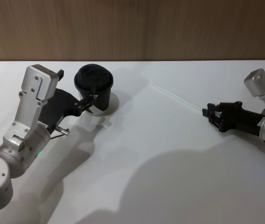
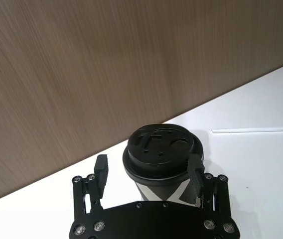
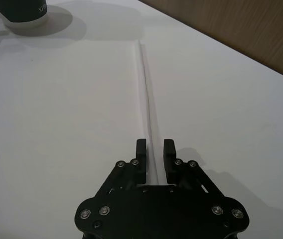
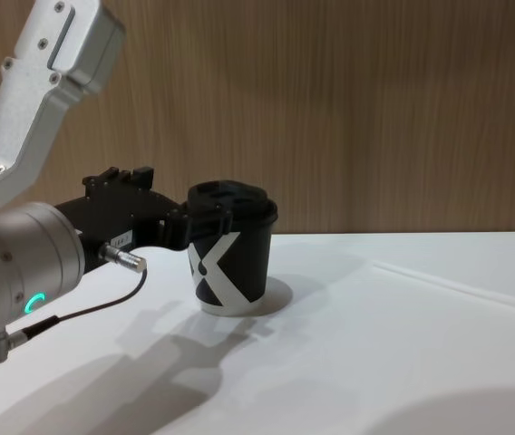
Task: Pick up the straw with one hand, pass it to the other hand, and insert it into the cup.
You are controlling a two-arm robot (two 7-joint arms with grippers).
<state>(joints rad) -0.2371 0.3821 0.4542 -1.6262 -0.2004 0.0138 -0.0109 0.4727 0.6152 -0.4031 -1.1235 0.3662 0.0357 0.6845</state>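
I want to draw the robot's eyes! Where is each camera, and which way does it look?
Head: up high, looking down at the table; left gripper at the cup, right gripper at the straw's end.
Chest: lower, looking across the table; the left gripper reaches in from the left to the cup.
Left wrist: behind the left gripper, looking past its open fingers straddling the cup.
Right wrist: behind the right gripper, looking past its nearly closed fingers along the straw.
Both wrist views share cup and straw.

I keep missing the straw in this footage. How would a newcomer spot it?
On the white table, look from the black cup, flanked by the open left gripper, toward the nearly closed right gripper. The straw lies flat, one end between that gripper's fingers: thin, straight, white, almost table-coloured.
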